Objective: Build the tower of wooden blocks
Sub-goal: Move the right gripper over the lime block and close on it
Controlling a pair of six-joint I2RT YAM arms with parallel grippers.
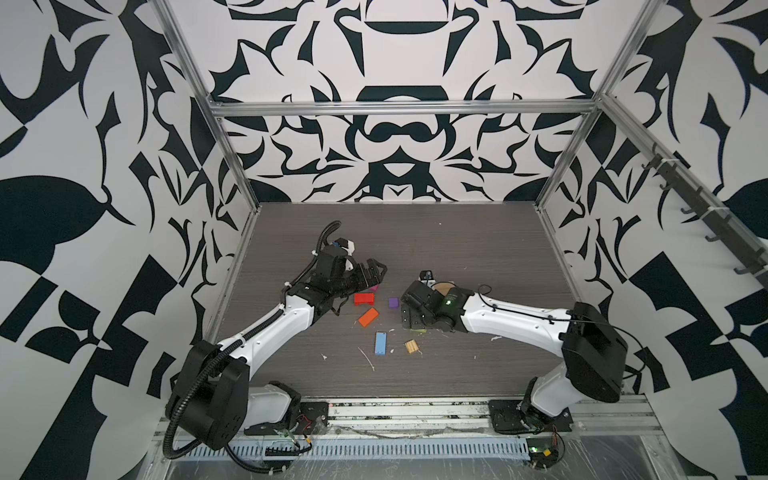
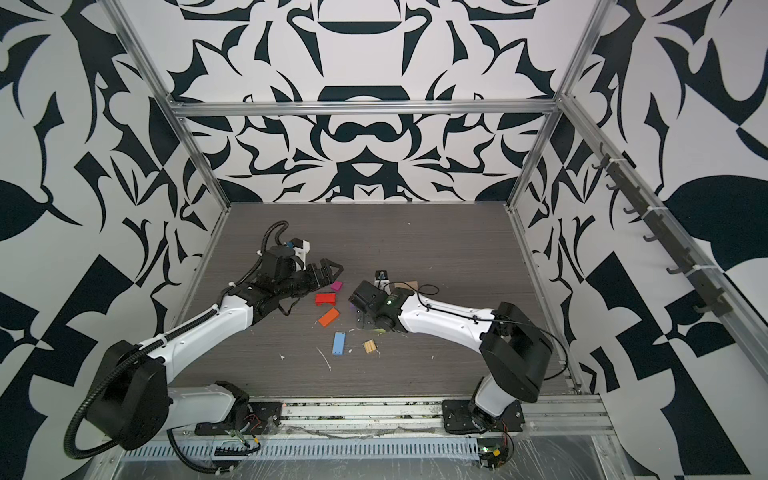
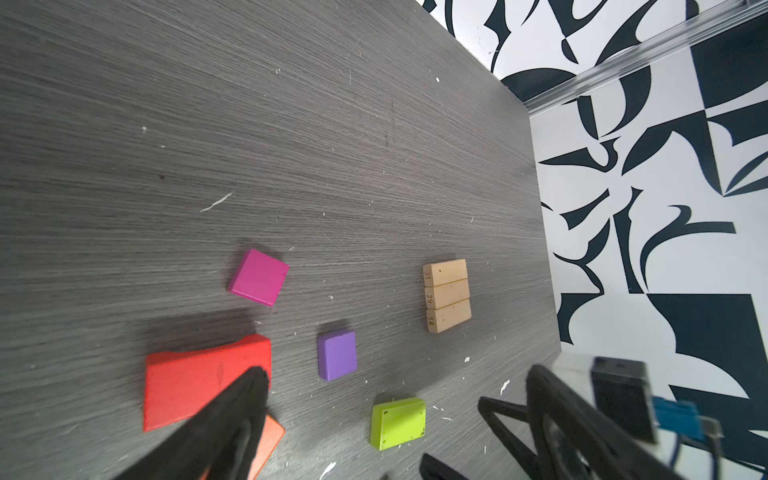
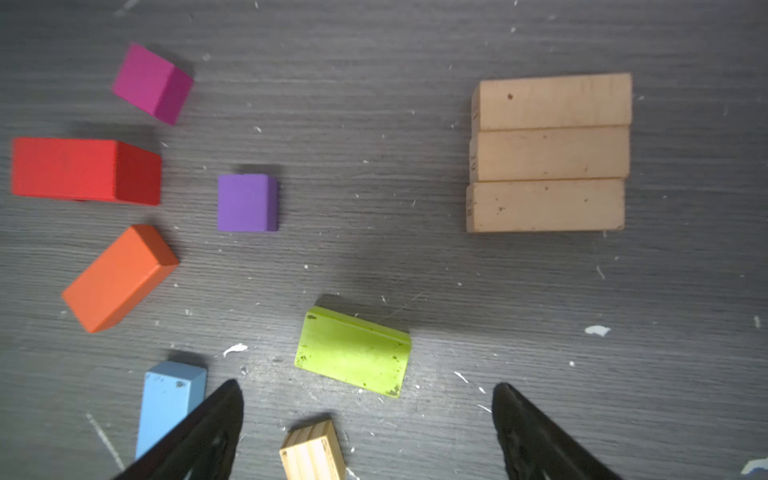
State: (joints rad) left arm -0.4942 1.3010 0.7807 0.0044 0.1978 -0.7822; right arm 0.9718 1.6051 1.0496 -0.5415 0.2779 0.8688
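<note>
**Block layout.** The wood blocks all rest singly and flat on the dark grey wood-grain table [image 1: 457, 249], towards its middle; none is stacked.
- Three tan wooden planks [image 4: 548, 151] lie side by side. Their long sides touch and their long axes are parallel, so together they form a near-square pad. In both top views the right arm covers most of them.
- The lime green rectangular wood block [image 4: 353, 351] lies near the planks, with its long axis skewed to theirs.
- The purple wood cube [image 4: 247, 202] sits between the planks and the red rectangular wood block [image 4: 83, 170].
- The red block's long axis runs left to right in both top views.
- The magenta wood cube [image 4: 151, 83] sits just beyond the red block.
- The orange rectangular wood block [image 4: 118, 278] lies just nearer than the red block, on a diagonal.
- The light blue rectangular wood block [image 1: 380, 343] points roughly near to far.
- The ridged tan square wood block [image 1: 411, 346] lies beside the light blue block, apart from it.

**Right arm.** It extends low from the near-right base leftward to the centre, with the wrist bent down. The right gripper [image 4: 368, 388] points down at the table above the lime green block. Its fingers are spread wide and hold nothing.

**Left arm.** It reaches from the near-left base forward and inward, with the forearm low. The left gripper [image 1: 376, 272] slants downward and points rightward, above the table by the magenta cube. Its fingers are spread wide and empty.
</note>
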